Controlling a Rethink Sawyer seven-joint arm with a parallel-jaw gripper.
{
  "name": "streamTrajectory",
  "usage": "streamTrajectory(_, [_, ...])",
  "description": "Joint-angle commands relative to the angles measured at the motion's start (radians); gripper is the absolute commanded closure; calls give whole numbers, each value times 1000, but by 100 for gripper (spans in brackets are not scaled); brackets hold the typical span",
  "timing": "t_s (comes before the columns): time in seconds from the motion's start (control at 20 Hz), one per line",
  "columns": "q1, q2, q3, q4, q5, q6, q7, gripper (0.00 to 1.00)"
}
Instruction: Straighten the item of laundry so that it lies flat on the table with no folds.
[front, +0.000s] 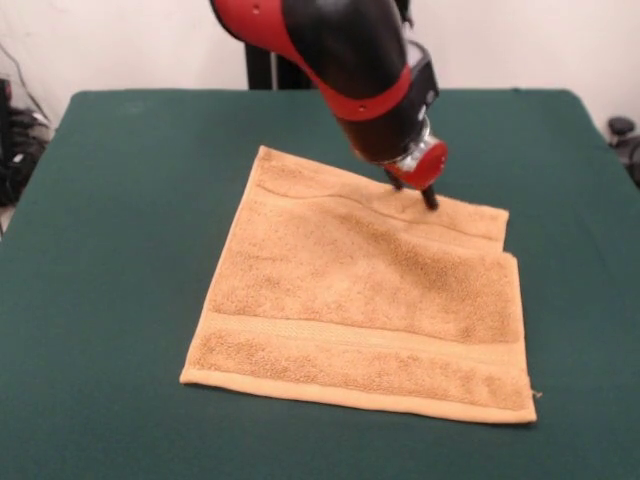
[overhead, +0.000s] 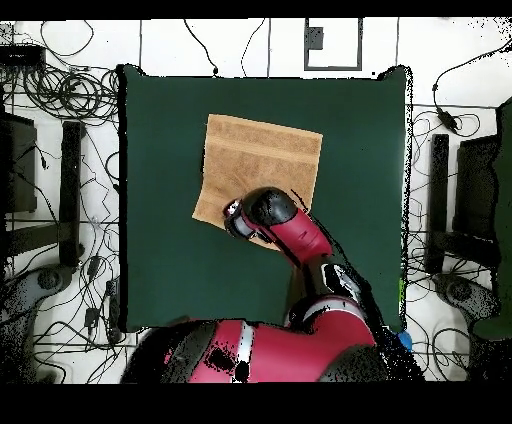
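- One towel (front: 360, 300) lies on the green counter (front: 120, 250), tan-orange and roughly square, a little toward the camera's side of the middle in the front view.
- Near edge looks tidy: a woven band runs across just above the hem, flat on the cloth.
- Far right corner is another story. A strip along the far edge sits doubled, with a step showing where the upper layer ends short of the right side.
- A long shallow crease runs from the far left corner across toward the right.
- Down comes the red and black arm (front: 340, 60) from the top, and the tool (front: 418, 192) has its dark tips right at the towel's far edge, touching or just above the fabric.
- Only thin dark tips show under the red end cap, and they are spread, not pressed together or pinching cloth.
- From overhead, the towel (overhead: 262, 160) sits in the counter's (overhead: 160, 260) upper middle, and the arm (overhead: 300, 235) reaches up from the base and covers its lower right part, hiding the tool itself.
- Cables (overhead: 60, 90) sprawl over the floor round the counter.
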Motion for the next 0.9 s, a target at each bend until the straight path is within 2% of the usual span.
streamTrajectory(0.05, [176, 233, -136, -163, -81, -387, 233, 0])
streamTrajectory(0.25, [216, 262, -178, -189, -74, -396, 266, 0])
streamTrajectory(0.5, [221, 282, -195, -227, -64, -365, 253, 0])
streamTrajectory(0.65, [208, 280, -174, -216, -57, -384, 245, 0])
streamTrajectory(0.9, [131, 239, -74, -158, -39, -354, 199, 0])
